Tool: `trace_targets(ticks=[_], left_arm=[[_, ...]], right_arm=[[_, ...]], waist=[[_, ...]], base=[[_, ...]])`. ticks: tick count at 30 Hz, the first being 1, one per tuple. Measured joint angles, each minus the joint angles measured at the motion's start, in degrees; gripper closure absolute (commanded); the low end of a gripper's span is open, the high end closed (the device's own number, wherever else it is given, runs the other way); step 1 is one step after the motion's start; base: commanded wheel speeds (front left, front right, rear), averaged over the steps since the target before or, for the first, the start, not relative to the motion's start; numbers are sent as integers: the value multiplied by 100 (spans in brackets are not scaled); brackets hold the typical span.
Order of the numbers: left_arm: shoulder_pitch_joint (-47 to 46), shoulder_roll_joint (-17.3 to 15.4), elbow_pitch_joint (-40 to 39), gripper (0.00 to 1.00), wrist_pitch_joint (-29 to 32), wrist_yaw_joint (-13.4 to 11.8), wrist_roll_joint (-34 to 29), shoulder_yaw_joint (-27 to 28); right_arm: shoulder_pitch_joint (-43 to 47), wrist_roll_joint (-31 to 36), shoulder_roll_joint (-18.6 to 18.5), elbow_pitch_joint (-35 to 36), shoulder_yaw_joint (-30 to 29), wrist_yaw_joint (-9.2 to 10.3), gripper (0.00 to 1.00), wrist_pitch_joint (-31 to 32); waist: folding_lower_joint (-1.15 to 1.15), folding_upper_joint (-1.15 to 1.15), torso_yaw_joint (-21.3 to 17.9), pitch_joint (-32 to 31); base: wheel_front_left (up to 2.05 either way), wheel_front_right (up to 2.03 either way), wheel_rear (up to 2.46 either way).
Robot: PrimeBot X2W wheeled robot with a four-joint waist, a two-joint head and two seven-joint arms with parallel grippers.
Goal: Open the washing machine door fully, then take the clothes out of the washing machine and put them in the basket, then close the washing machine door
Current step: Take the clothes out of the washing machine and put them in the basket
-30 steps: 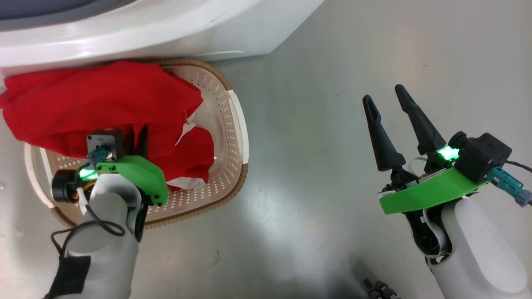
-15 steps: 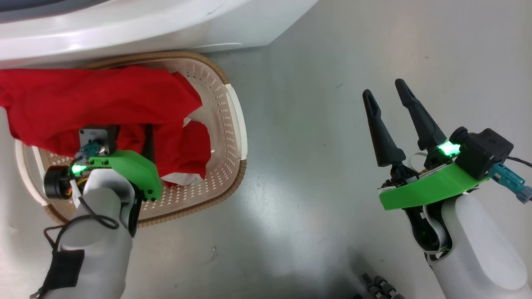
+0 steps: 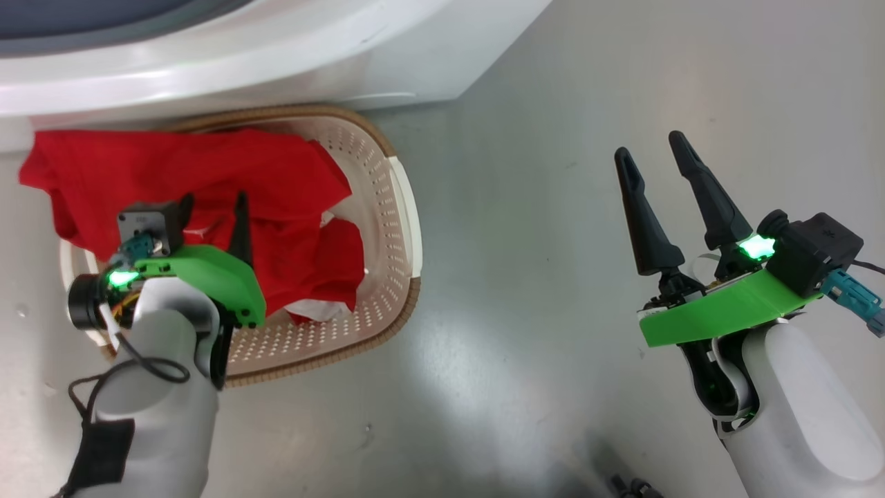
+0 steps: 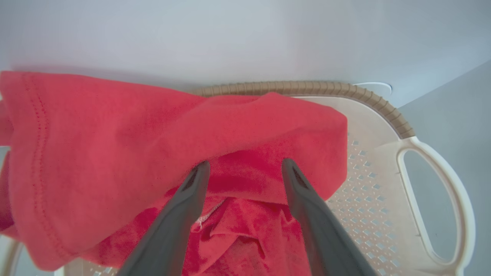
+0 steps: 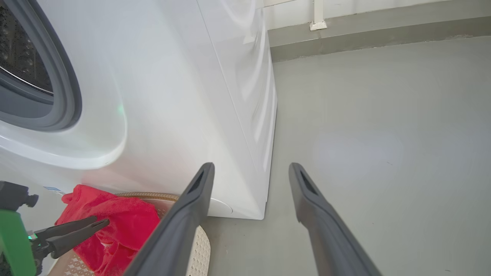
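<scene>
The red clothes (image 3: 207,166) lie heaped in the cream basket (image 3: 409,228), one part hanging over its left rim. My left gripper (image 3: 213,207) hovers just above the pile, open, nothing between its fingers. In the left wrist view the left gripper (image 4: 245,165) points at the clothes (image 4: 115,134) inside the basket (image 4: 383,172). The right gripper (image 3: 650,145) stands open and empty over bare floor, well right of the basket. The washing machine (image 3: 276,55) sits right behind the basket; its grey rubber ring (image 5: 65,96) and drum (image 5: 19,57) are exposed. The door is out of view.
Grey floor (image 3: 525,207) stretches wide to the right of the basket and the machine. A wall skirting (image 5: 364,38) runs behind. Small dark parts (image 3: 629,487) sit at the bottom edge of the head view.
The left gripper has opened and let go of the red garment, which has settled lower into the basket. The head camera shifted a little. The right arm held still.
</scene>
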State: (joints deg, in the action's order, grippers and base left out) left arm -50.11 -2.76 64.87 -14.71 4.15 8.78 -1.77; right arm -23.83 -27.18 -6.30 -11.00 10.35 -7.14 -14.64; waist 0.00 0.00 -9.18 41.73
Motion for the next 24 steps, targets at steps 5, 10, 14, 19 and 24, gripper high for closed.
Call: trace_targets(ticks=[5, 10, 14, 19, 24], left_arm=[[312, 19, -298, 0, 0, 44, 70, 98], [690, 31, -695, 0, 0, 60, 141, 224], [1032, 51, -1005, 0, 0, 130, 140, 328], [1450, 59, -1436, 0, 0, 196, 134, 387], [1878, 77, -1904, 0, 0, 247, 127, 431]], right_arm=[[19, -1, -26, -41, -29, 0, 0, -1], [172, 2, -62, -108, -42, 0, 0, 0], [420, 2, -98, -170, -65, 0, 0, 0], [710, 2, -144, -213, -100, 0, 0, 0], [1027, 2, -215, -245, -194, 0, 0, 0]], waist=[[0, 0, 62, -256], [0, 0, 124, -594], [0, 0, 174, -919], [0, 0, 242, -1363], [0, 0, 301, -1819]], base=[[0, 0, 0], [0, 0, 0], [0, 0, 0], [0, 0, 0], [0, 0, 0]])
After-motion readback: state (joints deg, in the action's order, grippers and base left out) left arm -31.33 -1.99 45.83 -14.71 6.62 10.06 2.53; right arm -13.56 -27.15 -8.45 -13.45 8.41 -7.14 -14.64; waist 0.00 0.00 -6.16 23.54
